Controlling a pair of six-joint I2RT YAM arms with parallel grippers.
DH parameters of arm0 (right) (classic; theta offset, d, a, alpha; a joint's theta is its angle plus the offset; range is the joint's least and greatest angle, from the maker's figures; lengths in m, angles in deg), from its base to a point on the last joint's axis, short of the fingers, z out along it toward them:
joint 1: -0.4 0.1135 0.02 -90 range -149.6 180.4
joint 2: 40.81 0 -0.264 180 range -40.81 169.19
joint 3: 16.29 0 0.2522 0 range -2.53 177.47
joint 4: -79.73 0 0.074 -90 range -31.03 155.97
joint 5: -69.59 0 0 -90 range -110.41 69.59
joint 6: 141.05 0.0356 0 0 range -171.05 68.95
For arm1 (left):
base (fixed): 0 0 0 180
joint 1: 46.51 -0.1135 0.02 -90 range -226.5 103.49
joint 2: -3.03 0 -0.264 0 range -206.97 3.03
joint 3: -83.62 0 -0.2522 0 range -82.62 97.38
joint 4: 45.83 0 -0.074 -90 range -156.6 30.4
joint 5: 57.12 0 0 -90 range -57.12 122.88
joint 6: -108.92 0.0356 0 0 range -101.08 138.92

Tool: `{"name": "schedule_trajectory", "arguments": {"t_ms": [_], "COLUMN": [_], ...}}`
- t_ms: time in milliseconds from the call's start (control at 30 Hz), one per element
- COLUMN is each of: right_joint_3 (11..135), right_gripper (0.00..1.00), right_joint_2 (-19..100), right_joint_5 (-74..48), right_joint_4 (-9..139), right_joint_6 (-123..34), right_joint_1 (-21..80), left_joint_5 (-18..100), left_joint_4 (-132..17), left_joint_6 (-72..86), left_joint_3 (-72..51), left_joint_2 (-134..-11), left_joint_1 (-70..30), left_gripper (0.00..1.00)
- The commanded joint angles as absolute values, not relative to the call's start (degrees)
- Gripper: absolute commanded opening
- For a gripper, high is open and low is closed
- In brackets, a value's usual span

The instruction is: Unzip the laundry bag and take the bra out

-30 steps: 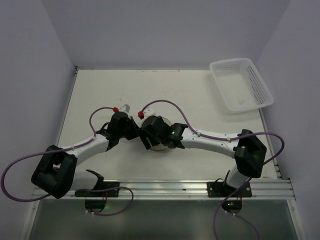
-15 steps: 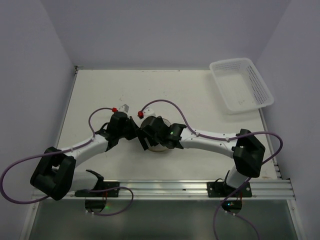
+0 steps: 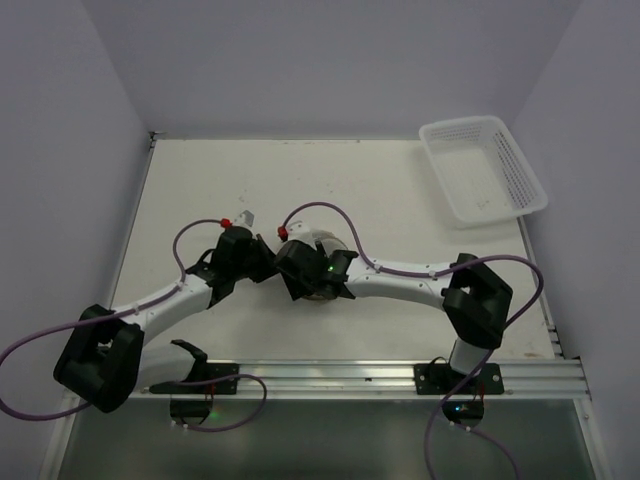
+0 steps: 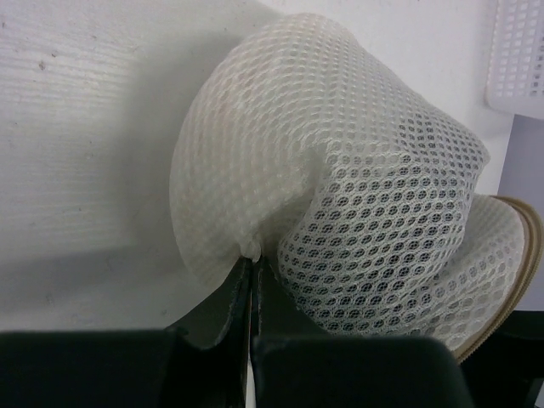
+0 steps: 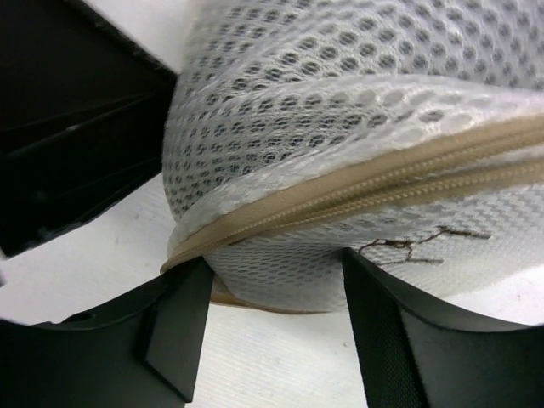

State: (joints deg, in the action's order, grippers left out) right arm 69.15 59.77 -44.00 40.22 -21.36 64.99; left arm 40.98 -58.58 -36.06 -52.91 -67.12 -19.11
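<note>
The left pincer (image 4: 252,285) is pressed together on a mesh fold of the laundry bag (image 4: 340,170), anchoring it. The right pincer (image 5: 279,276) is spread, straddling the bag's edge under the tan zip (image 5: 382,183). No slider shows, so it should find that first, then pull along the seam against the left's hold. The bag sits mid-tabletop (image 3: 200,190), with the basket (image 3: 480,170) well apart at 2 o'clock.

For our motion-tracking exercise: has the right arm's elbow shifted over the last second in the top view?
Yes. The right arm's elbow has shifted left, away from the table's right edge.
</note>
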Motion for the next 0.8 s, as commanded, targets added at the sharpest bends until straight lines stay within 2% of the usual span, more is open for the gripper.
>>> {"name": "schedule_trajectory", "arguments": {"t_ms": [0, 67, 100, 200, 233, 333, 533, 767], "right_joint_3": [70.59, 69.80, 69.54, 67.96, 67.00, 64.80, 58.39, 47.58], "right_gripper": [0.62, 0.49, 0.37, 0.20, 0.10, 0.00, 0.00, 0.00], "right_joint_2": [59.75, 59.13, 58.43, 56.93, 55.62, 52.81, 43.05, 30.84], "right_joint_5": [-49.59, -50.03, -50.11, -51.52, -51.78, -52.40, -52.49, -46.35], "right_joint_4": [38.82, 38.90, 38.90, 38.90, 38.90, 38.99, 38.99, 39.08], "right_joint_6": [-17.92, -17.56, -17.21, -16.42, -16.25, -15.72, -14.40, -9.92], "right_joint_1": [64.56, 64.03, 63.85, 63.24, 62.89, 62.27, 58.06, 47.00], "left_joint_5": [41.67, 41.06, 40.45, 39.48, 39.21, 38.25, 37.81, 37.54], "left_joint_4": [-58.27, -58.63, -59.32, -59.51, -59.59, -62.23, -62.41, -62.67], "left_joint_6": [-38.73, -38.91, -38.91, -39.00, -39.08, -39.08, -38.21, -36.28], "left_joint_3": [-54.14, -54.50, -54.76, -55.11, -55.20, -55.38, -55.20, -55.55], "left_joint_2": [-64.04, -63.16, -62.98, -62.36, -62.28, -62.45, -63.24, -64.12], "left_joint_1": [-18.20, -18.29, -18.21, -18.20, -18.20, -18.20, -18.20, -18.29], "left_gripper": [0.00, 0.00, 0.00, 0.00, 0.00, 0.00, 0.00, 0.00]}}
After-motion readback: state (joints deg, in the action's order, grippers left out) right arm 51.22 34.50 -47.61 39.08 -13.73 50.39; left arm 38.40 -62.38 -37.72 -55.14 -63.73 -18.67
